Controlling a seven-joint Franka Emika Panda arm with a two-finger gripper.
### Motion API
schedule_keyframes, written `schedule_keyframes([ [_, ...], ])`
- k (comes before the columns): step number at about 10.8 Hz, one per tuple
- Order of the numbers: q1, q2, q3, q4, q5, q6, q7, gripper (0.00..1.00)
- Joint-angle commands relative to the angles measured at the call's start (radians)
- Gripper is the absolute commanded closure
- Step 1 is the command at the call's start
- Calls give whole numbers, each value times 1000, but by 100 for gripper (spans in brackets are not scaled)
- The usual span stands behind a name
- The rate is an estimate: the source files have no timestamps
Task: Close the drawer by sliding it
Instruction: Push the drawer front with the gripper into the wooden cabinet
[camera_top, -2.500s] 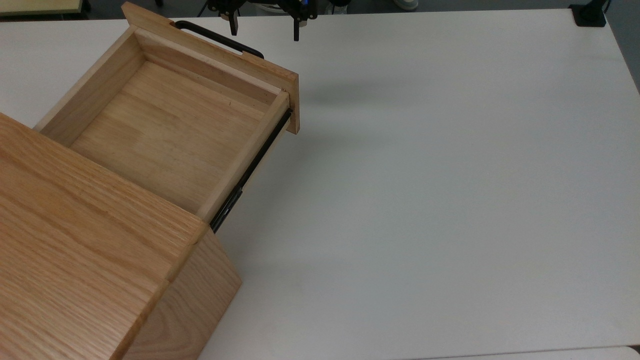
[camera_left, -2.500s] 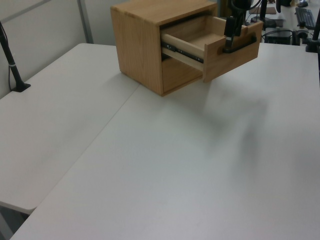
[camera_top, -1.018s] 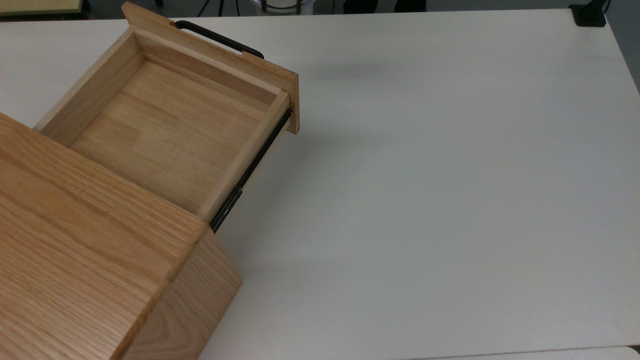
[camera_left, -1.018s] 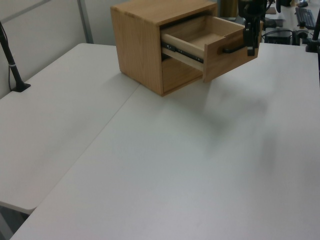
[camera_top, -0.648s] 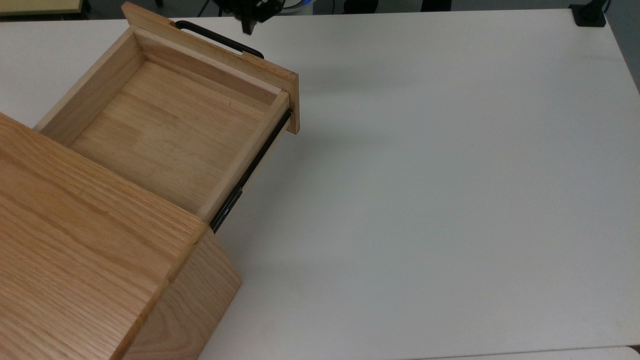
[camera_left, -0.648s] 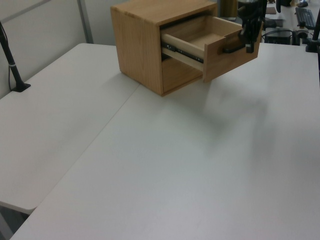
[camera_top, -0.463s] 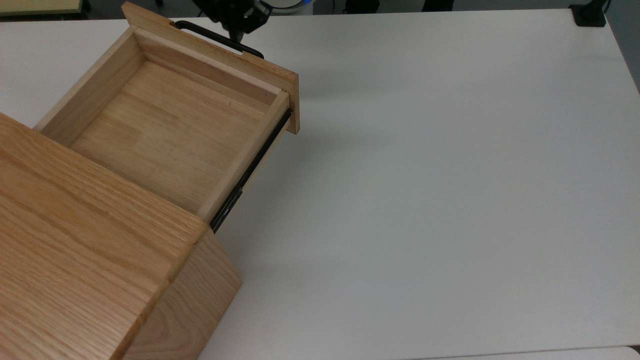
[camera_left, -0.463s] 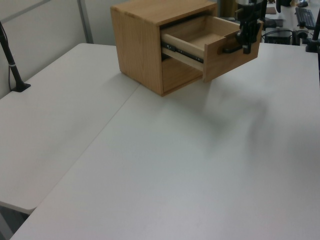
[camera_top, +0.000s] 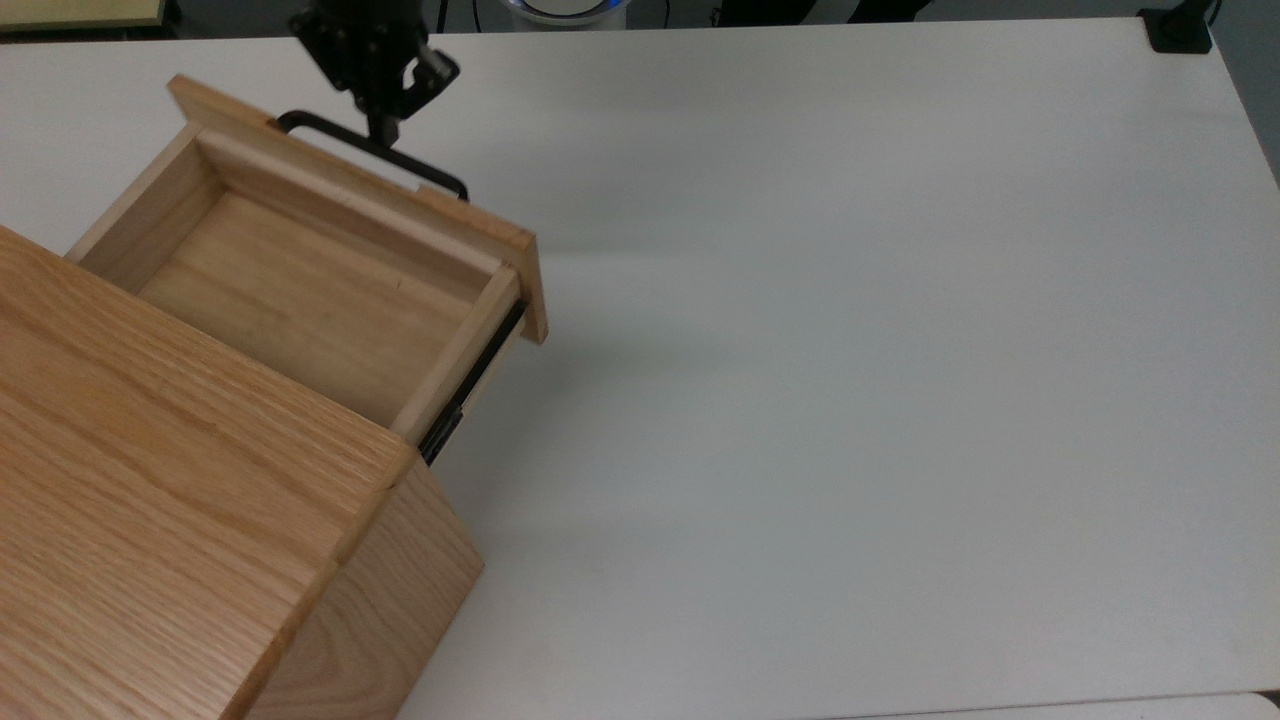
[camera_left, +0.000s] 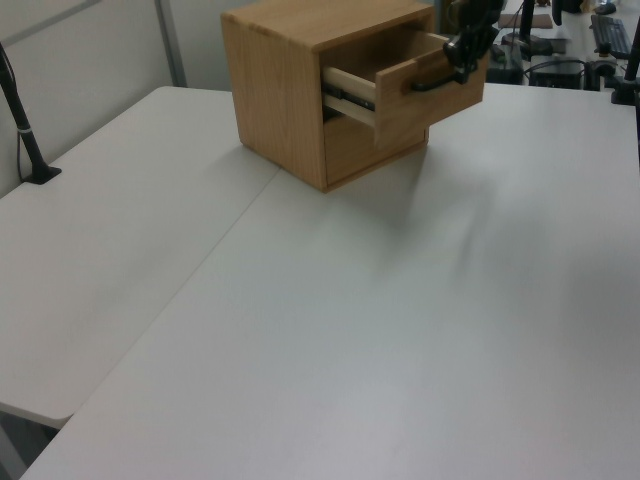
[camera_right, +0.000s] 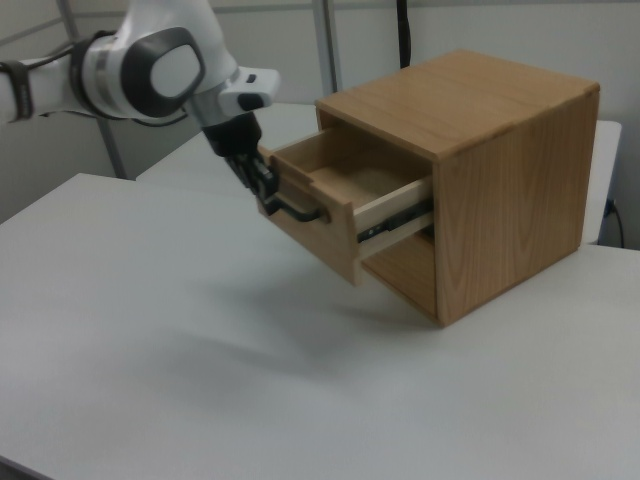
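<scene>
Drawer (camera_top: 300, 290) partly out of oak cabinet (camera_top: 150, 500), upper slot, on white table (camera_top: 850, 350). Nothing betw. drawer front & cabinet; black side rail (camera_top: 470, 385) exposed. My gripper (camera_top: 385, 128) right at black bar handle (camera_top: 375, 155), touching it in top view. Fingers clenched.
</scene>
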Motion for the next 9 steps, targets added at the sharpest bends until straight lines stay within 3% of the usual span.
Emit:
schedule_keyframes([
  [1, 7, 217, -46, 225, -47, 13, 27, 100],
  [5, 1, 386, -122, 415, -42, 228, 157, 100],
  [7, 0, 419, -149, 426, -50, 332, 215, 100],
  [9, -4, 414, -155, 418, -51, 334, 232, 100],
])
